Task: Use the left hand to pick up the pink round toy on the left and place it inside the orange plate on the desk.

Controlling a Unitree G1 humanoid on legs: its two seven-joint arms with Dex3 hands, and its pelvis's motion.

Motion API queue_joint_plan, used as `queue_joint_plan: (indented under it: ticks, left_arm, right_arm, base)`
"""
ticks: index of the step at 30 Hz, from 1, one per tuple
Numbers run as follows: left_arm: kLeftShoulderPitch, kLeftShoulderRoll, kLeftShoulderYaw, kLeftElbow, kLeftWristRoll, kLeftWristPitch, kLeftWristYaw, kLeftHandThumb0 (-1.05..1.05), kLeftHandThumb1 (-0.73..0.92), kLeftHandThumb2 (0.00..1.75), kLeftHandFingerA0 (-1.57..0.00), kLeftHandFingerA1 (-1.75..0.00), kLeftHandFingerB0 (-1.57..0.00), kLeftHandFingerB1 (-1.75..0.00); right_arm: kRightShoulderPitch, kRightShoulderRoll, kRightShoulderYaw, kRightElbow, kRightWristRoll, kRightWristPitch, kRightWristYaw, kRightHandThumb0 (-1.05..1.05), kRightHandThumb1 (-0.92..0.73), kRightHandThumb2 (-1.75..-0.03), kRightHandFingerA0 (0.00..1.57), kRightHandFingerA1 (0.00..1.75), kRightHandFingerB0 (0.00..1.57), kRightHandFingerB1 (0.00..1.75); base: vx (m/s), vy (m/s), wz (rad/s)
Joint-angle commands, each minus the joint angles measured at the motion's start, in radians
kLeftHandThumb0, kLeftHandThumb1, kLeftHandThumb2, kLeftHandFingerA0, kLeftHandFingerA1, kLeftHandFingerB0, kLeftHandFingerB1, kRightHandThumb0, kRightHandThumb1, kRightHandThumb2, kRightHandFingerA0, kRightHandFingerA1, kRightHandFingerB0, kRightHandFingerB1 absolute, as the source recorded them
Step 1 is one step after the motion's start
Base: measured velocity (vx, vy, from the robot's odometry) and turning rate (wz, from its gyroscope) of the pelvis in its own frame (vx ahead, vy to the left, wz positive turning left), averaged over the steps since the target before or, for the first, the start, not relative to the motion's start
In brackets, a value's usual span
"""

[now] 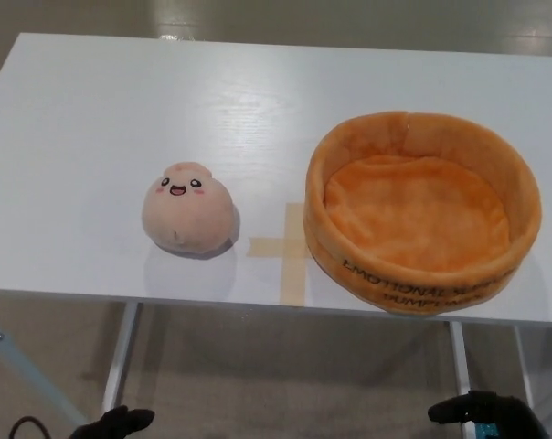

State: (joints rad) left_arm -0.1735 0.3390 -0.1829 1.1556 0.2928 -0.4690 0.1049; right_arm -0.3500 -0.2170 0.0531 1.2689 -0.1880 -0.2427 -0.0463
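A pink round plush toy [187, 212] with a smiling face rests on the white desk [121, 119], left of centre. To its right stands the orange plush plate [421, 208], a round bowl with tall soft walls and nothing in it. Only the tip of my left hand [121, 423] shows at the bottom edge, below the desk and well short of the toy. A sliver of my right hand [482, 413] shows at the bottom right, also below the desk. Neither hand touches anything.
A cross of tan tape [290, 251] lies on the desk between toy and plate. The desk's front edge runs just below both. White desk legs [121, 357] and a beige floor show underneath.
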Motion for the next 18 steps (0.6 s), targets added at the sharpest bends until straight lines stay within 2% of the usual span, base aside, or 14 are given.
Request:
queue_joint_plan:
  ticks: [1,2,3,7,8,9,10,13,14,15,17,18]
  left_arm:
    - [0.149,0.097,-0.003,-0.211,-0.053,-0.149,-0.198,-0.45,0.50,0.68,-0.26,-0.41,-0.23,-0.37]
    - [0.162,0.102,-0.001,-0.237,-0.058,-0.145,-0.210,-0.45,0.50,0.68,-0.26,-0.41,-0.23,-0.37]
    - [0.187,0.117,0.002,-0.283,-0.083,-0.155,-0.254,-0.45,0.51,0.68,-0.24,-0.40,-0.21,-0.36]
    - [0.314,0.202,0.001,-0.525,-0.169,-0.158,-0.386,-0.47,0.50,0.68,-0.23,-0.39,-0.19,-0.36]
    - [0.368,0.264,-0.010,-0.634,-0.213,-0.178,-0.455,-0.45,0.56,0.58,-0.27,-0.32,-0.22,-0.29]
    - [0.383,0.281,-0.012,-0.666,-0.225,-0.181,-0.475,-0.45,0.56,0.58,-0.27,-0.32,-0.22,-0.29]
    - [0.414,0.324,-0.020,-0.754,-0.266,-0.176,-0.527,-0.44,0.55,0.57,-0.27,-0.32,-0.25,-0.30]
    - [0.442,0.357,-0.024,-0.841,-0.326,-0.160,-0.580,-0.41,0.54,0.57,-0.30,-0.33,-0.28,-0.30]
    - [0.466,0.376,-0.022,-0.915,-0.380,-0.122,-0.614,-0.41,0.47,0.67,-0.33,-0.40,-0.34,-0.39]
    - [0.482,0.400,-0.025,-0.983,-0.433,-0.104,-0.649,-0.32,0.52,0.56,-0.43,-0.35,-0.42,-0.34]
    - [0.499,0.431,-0.028,-1.065,-0.488,-0.085,-0.685,-0.36,0.51,0.56,-0.45,-0.35,-0.43,-0.34]
    - [0.512,0.448,-0.024,-1.120,-0.510,-0.058,-0.692,-0.37,0.51,0.55,-0.43,-0.35,-0.45,-0.34]
  right_arm:
    - [0.004,-0.002,-0.002,0.009,-0.003,-0.008,-0.001,-0.19,-0.44,-0.84,0.68,0.84,0.66,0.78]
    - [0.004,-0.002,-0.001,0.008,-0.004,-0.009,-0.002,-0.19,-0.44,-0.84,0.68,0.84,0.66,0.78]
    - [0.004,-0.004,-0.002,0.007,-0.002,-0.012,0.000,-0.14,-0.60,-0.57,0.68,0.87,0.67,0.77]
    - [-0.003,-0.007,-0.003,0.008,-0.003,-0.009,-0.002,-0.14,-0.58,-0.58,0.67,0.87,0.68,0.78]
    - [-0.005,-0.007,-0.005,0.008,0.001,-0.009,0.001,-0.19,-0.44,-0.83,0.71,0.87,0.66,0.79]
    - [-0.005,-0.007,-0.006,0.008,0.002,-0.009,0.002,-0.19,-0.44,-0.83,0.71,0.87,0.66,0.79]
    - [-0.008,-0.005,-0.010,0.007,0.005,-0.006,0.001,-0.12,-0.58,-0.59,0.67,0.88,0.68,0.78]
    - [-0.012,-0.003,-0.011,0.006,0.007,-0.004,0.001,-0.12,-0.57,-0.60,0.67,0.88,0.68,0.79]
    - [-0.016,-0.003,-0.009,0.007,0.006,-0.003,0.002,-0.12,-0.58,-0.60,0.69,0.89,0.70,0.80]
    - [-0.021,-0.005,-0.007,0.007,0.003,-0.003,0.004,-0.12,-0.58,-0.59,0.66,0.86,0.68,0.79]
    - [-0.026,-0.007,-0.003,0.008,-0.002,0.001,0.002,-0.14,-0.59,-0.57,0.66,0.85,0.69,0.78]
    - [-0.029,-0.007,-0.001,0.008,-0.005,0.004,-0.004,-0.19,-0.44,-0.83,0.67,0.84,0.67,0.79]
  base:
    - [0.00,0.000,0.00]
    - [0.00,0.000,0.00]
    - [0.00,0.000,0.00]
    - [0.00,0.000,0.00]
    - [0.00,0.000,0.00]
    - [0.00,0.000,0.00]
    - [0.00,0.000,0.00]
    - [0.00,0.000,0.00]
    - [0.00,0.000,0.00]
    - [0.00,0.000,0.00]
    - [0.00,0.000,0.00]
    - [0.00,0.000,0.00]
